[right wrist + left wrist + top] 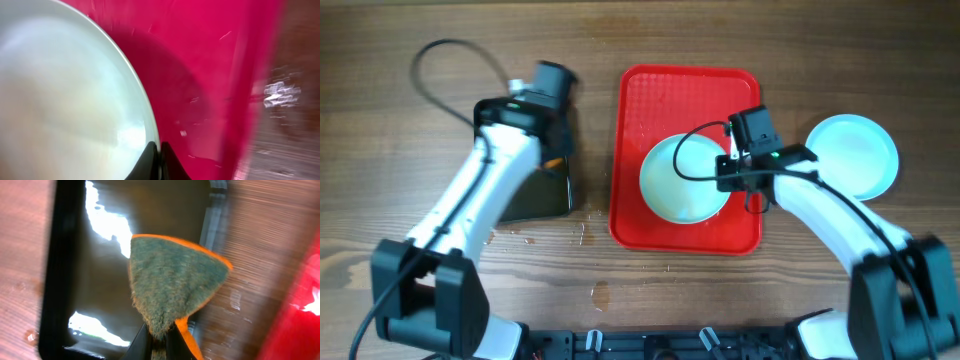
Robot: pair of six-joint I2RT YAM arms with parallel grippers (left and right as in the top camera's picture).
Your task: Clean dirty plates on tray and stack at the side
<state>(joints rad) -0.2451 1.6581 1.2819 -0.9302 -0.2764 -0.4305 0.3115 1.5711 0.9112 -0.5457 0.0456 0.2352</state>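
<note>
while right tool (158, 159) pinches the plate (675, 182) by its right rim, plate lies right of left tool (159, 341), clamped on sponge (172, 277).

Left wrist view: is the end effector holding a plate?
No, the left end effector pinches a green-orange sponge above the black tray.

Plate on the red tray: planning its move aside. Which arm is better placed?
Right: right gripper pinches the plate rim, near the side plate. The left gripper holds a sponge over the black tray.
</note>
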